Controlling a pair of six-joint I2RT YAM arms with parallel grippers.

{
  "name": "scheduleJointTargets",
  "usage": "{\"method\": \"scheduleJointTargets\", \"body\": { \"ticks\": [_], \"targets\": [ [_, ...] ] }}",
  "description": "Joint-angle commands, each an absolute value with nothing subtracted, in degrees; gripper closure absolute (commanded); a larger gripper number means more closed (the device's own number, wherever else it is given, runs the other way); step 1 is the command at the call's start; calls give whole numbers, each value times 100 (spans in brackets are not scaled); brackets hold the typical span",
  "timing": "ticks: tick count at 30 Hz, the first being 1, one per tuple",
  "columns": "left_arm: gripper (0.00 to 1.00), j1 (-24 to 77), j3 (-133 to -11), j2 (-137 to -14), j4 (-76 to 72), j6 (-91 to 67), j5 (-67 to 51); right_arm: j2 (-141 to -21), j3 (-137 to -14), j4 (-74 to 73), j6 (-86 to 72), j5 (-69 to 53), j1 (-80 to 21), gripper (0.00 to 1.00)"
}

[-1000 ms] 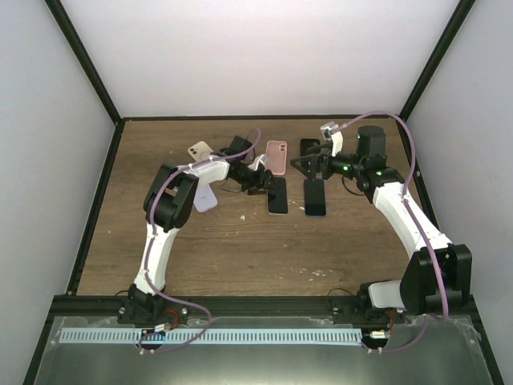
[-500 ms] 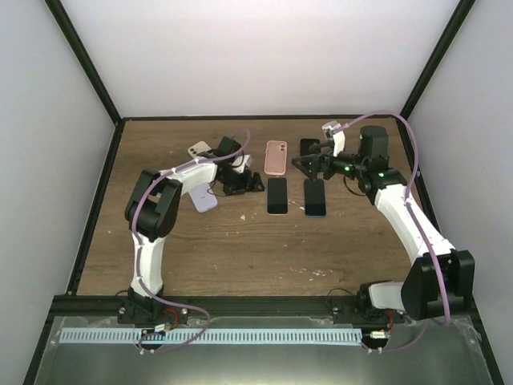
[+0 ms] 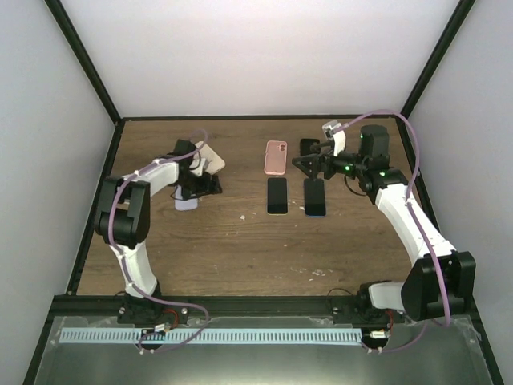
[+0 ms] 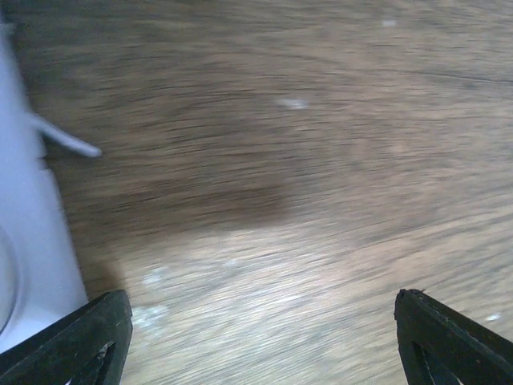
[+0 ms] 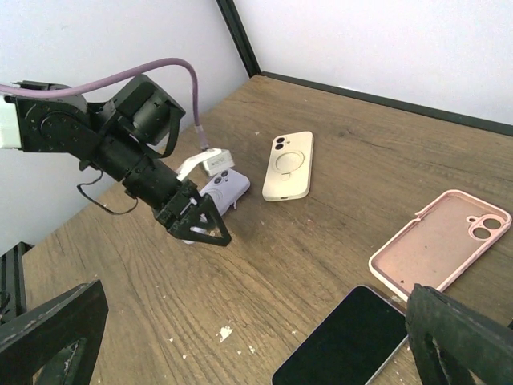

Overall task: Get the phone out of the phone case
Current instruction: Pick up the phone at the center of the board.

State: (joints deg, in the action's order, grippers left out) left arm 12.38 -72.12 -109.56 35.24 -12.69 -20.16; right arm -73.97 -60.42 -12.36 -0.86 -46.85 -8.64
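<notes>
From above: left gripper [image 3: 204, 186] low, just beside the lilac phone case [image 3: 186, 202], at the far left of the table [image 3: 240, 249]; right gripper [image 3: 306, 166] well apart from it

From the left wrist: spread wide, holding nothing

From the right wrist: spread wide too, empty

Probably light and slippery; soft bendy case round a stiff phone with breakable glass. Best peeled at a corner

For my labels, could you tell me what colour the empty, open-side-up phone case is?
The empty case is pink, clearest in the right wrist view.
</notes>
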Motion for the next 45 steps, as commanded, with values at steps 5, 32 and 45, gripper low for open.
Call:
{"method": "scheduleJointTargets", "body": {
  "ticks": [5, 32, 45],
  "targets": [
    [9, 782, -7249, -10504, 3486, -846, -1330, -7562, -6423, -1301, -68, -4858, -791, 0],
    [5, 1192, -10071, -12694, 3299, -2746, 491, -7569, -6249, -1190, -117, -4810, -790, 0],
    [4, 1260, -11052, -13449, 3477, -2912, 638, -7600, -6267, -1217, -109, -4820, -784, 0]
  ]
}}
